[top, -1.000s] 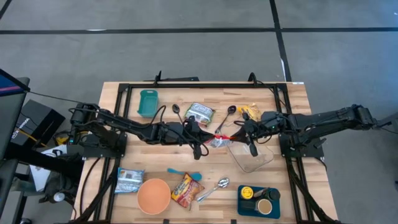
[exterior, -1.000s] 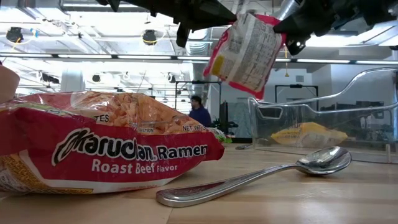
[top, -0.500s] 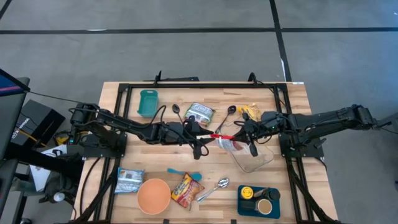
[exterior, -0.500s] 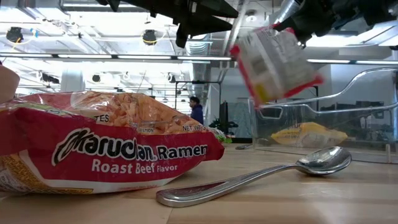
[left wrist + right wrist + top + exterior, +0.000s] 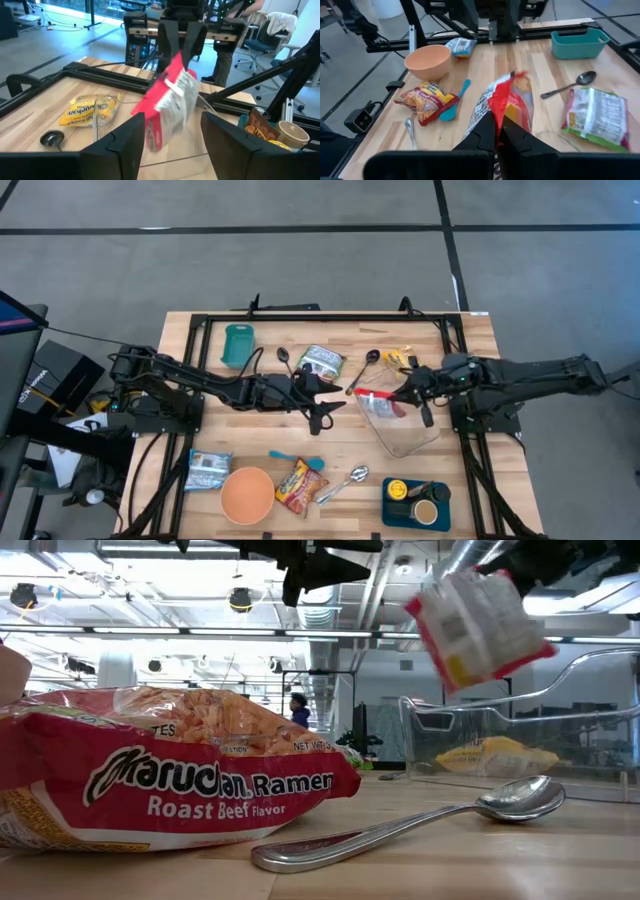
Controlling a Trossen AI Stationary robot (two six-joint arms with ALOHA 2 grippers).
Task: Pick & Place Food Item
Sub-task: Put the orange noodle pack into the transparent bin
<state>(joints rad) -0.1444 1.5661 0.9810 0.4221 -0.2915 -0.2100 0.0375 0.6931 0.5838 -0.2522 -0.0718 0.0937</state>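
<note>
The packet (image 5: 378, 402), red-edged with a pale printed face, hangs off the table, pinched by its red edge in the right gripper (image 5: 404, 393), whose fingers are pressed together on it. From that gripper the packet trails toward the table's middle, its long axis running roughly along the line between the two arms; in the low view it (image 5: 478, 627) sits tilted, high above the spoon (image 5: 420, 822). The left wrist view shows it (image 5: 169, 102) dangling corner-down from the right fingers above it, straight ahead of the left claw.

Directly under and just beyond the right gripper lies the clear bin (image 5: 405, 432), which looks the likely drop spot; the packet's trailing end hangs over the bin's near rim, so the drop seems to call for only a short carry toward the right arm's own side. The right arm is plainly the nearer one and the only one holding.

The left gripper (image 5: 322, 402) stands on the packet's far side from the right gripper, apart from it, fingers spread and touching nothing.

Farther from the right gripper: a green packet (image 5: 321, 361) and a dark spoon (image 5: 366, 366) toward the back rail, a yellow packet (image 5: 403, 359) beside the right arm, and past the left claw, toward the front, a ramen pack (image 5: 297, 486), an orange bowl (image 5: 247, 494) and a teal scoop (image 5: 297, 460).
</note>
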